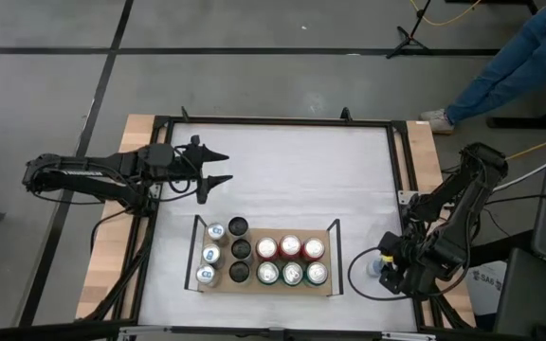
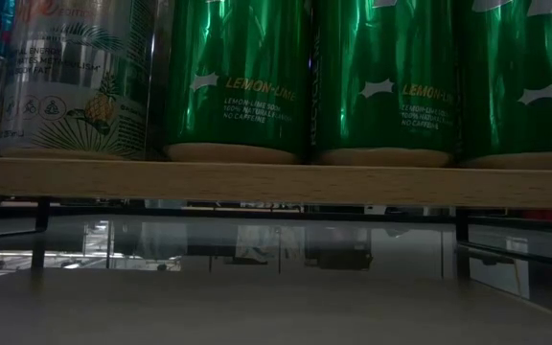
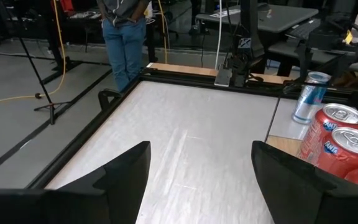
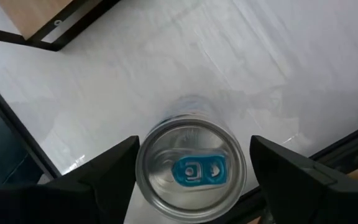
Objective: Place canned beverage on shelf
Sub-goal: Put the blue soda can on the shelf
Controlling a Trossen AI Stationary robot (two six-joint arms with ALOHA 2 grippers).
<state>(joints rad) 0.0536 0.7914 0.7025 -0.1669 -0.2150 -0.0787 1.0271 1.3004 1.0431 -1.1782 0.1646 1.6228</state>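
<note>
A silver can with a blue tab (image 4: 191,171) stands upright on the white table near its right edge (image 1: 375,266), also in the left wrist view (image 3: 309,96). My right gripper (image 4: 194,177) hangs over it, pointing down and open, one finger on either side of the can's top and apart from it. The wooden shelf (image 1: 273,230) lies at the table's near middle and carries silver, black, red and green cans (image 1: 292,260). My left gripper (image 1: 218,166) is open and raised over the table's far left, holding nothing.
The low view looks under the shelf board (image 2: 276,182), with green cans (image 2: 381,77) and a silver can (image 2: 75,77) standing on it. A black frame (image 1: 401,161) borders the table. A person (image 3: 124,37) stands beyond the table.
</note>
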